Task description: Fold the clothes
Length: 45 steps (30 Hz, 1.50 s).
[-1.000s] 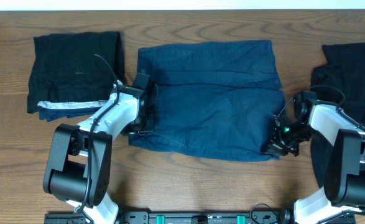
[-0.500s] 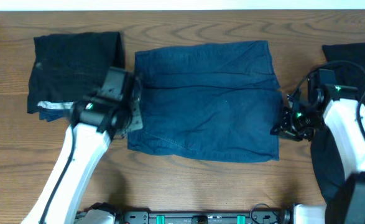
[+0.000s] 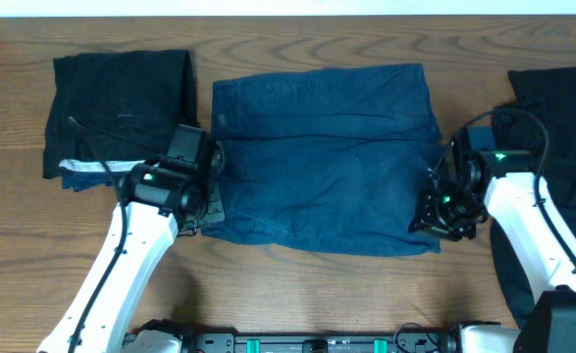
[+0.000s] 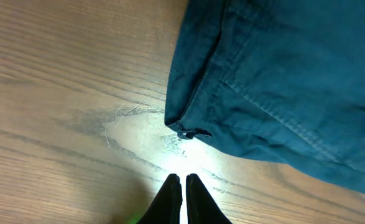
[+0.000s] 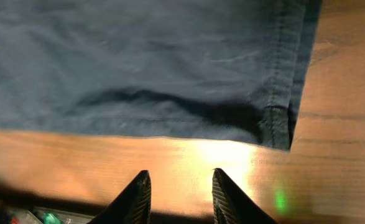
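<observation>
While the left tool (image 4: pixel 183 179) is clenched empty and the right tool (image 5: pixel 181 174) parted, navy-blue fabric shorts (image 3: pixel 327 157) lie widthwise between them, bottom-frame corners nearest

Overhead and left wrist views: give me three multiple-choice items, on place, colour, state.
1. The navy shorts lie: A between the left black garment and the right black garment; B on the left one; C under the right one.
2. The left garment's edge strip is: A red; B silvery white; C yellow.
3. The left gripper is: A shut, empty; B shut on the shorts; C wide open.
1 A: black cloth flanks them. 2 B: a pale band shows overhead. 3 A: fingers meet over bare table.
</observation>
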Each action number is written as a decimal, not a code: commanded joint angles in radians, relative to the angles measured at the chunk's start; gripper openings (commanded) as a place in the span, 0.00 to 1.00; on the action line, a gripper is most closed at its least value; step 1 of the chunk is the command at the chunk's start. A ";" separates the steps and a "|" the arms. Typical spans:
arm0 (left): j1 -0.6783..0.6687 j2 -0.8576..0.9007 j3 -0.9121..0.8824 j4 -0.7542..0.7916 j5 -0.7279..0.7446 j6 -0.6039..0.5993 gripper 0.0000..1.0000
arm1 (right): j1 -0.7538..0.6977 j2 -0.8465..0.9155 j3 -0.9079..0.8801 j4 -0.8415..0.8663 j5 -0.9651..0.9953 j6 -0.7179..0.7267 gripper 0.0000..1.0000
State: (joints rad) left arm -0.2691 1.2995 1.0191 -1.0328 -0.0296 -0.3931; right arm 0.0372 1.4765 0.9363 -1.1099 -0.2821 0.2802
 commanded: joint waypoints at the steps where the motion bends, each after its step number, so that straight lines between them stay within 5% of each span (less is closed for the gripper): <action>1: 0.005 0.019 -0.029 0.019 -0.005 -0.006 0.08 | 0.011 -0.011 -0.063 0.036 0.075 0.095 0.33; 3: 0.005 0.026 -0.049 0.046 -0.005 -0.006 0.08 | 0.011 -0.011 -0.097 0.071 0.104 0.118 0.36; 4: 0.005 0.028 -0.057 0.057 -0.005 -0.006 0.31 | 0.011 -0.011 -0.111 0.086 0.111 0.126 0.38; 6: 0.005 0.035 -0.074 0.082 -0.005 -0.006 0.50 | 0.011 -0.010 -0.142 0.126 0.118 0.136 0.51; 9: 0.005 0.042 -0.092 0.105 -0.005 -0.006 0.50 | 0.011 -0.010 -0.177 0.179 0.118 0.158 0.60; 21: 0.005 0.042 -0.101 0.123 -0.005 -0.006 0.52 | 0.011 -0.010 -0.246 0.276 0.108 0.284 0.60; 45: 0.005 0.042 -0.132 0.153 -0.005 -0.005 0.52 | -0.103 -0.011 -0.206 0.170 -0.031 0.212 0.68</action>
State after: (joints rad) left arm -0.2691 1.3354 0.8940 -0.8810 -0.0299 -0.3958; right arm -0.0517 1.4761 0.7055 -0.9356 -0.2470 0.5121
